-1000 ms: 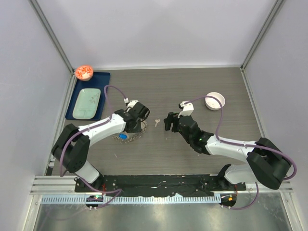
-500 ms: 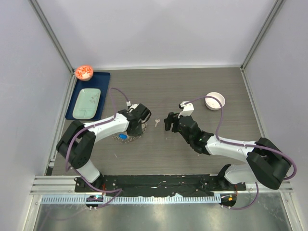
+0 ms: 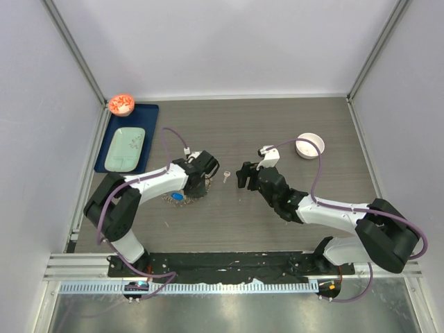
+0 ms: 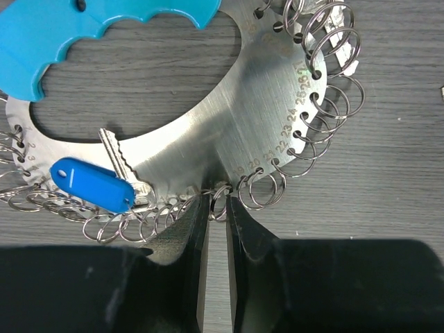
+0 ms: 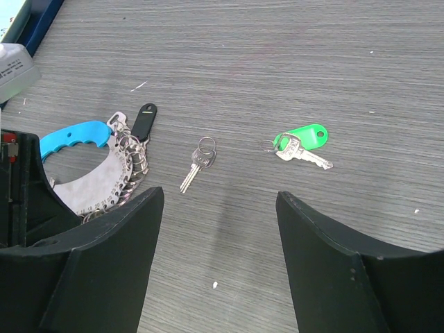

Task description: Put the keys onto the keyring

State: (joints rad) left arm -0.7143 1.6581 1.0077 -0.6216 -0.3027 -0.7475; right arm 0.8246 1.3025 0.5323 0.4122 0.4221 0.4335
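Note:
The keyring (image 4: 229,118) is a flat metal plate edged with many small split rings, with a light-blue handle (image 4: 104,28) and a dark-blue tag (image 4: 90,184) beside a key. My left gripper (image 4: 218,208) is nearly closed, its tips pinching one small ring at the plate's edge. In the top view it (image 3: 201,182) sits over the keyring (image 3: 179,197). The plain silver key (image 5: 198,163) and the green-headed key (image 5: 300,142) lie loose on the table ahead of my right gripper (image 5: 218,229), which is open and empty. The silver key also shows in the top view (image 3: 226,176), next to the right gripper (image 3: 244,177).
A white bowl (image 3: 309,146) stands at the back right. A blue tray (image 3: 142,111) with a pale green plate (image 3: 126,148) lies at the back left, with an orange-filled bowl (image 3: 121,104) at its corner. A black tag (image 5: 142,119) lies by the keyring.
My left gripper has shifted slightly nearer over the keyring's edge and the left arm's elbow has swung in. The right arm and both loose keys have not moved.

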